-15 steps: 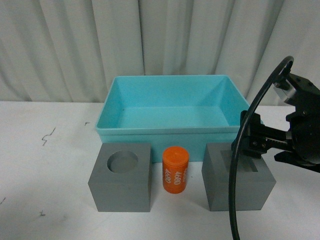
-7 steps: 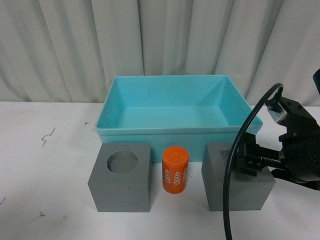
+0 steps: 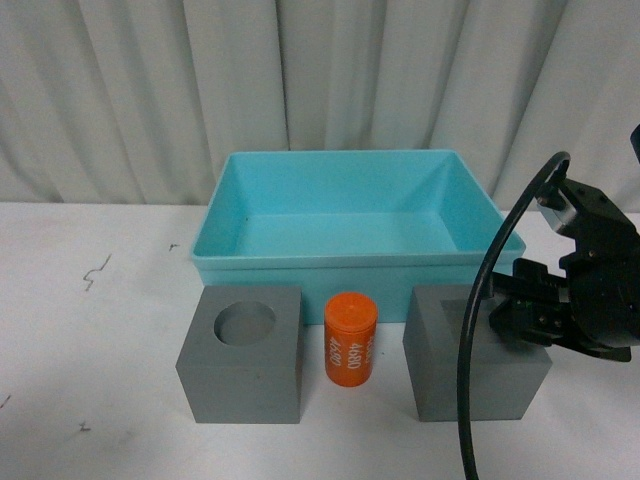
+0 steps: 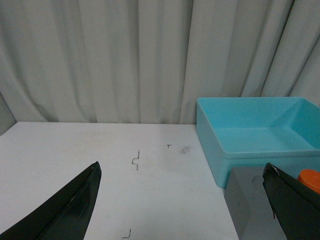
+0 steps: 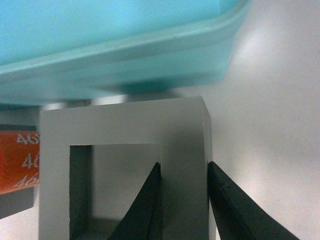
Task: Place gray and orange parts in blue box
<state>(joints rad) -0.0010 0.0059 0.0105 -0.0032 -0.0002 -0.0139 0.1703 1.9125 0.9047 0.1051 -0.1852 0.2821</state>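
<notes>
Our right tool (image 5: 184,170) has one finger down in the gray cube with the square recess (image 3: 470,375) and the other outside the cube's right face. As far as the right wrist view shows, the two are pressed onto that wall.

To lift well, we judge the grip should sit deep on the wall and hold firm. The cube should then rise straight until its base clears the rim of the blue box (image 3: 340,265) just beyond it, before going far and left over the box floor.

The cube sits on the table (image 3: 100,330), rightmost of the near row. Its recess opens upward and its faces are square to the box. It looks about as tall as it is wide, so it has no clear long axis.

The orange cylinder (image 3: 350,340) stands upright, axis vertical, between this cube and the gray cube with the round hole (image 3: 243,365).

Our left tool (image 4: 181,166) is spread wide and holds nothing.
</notes>
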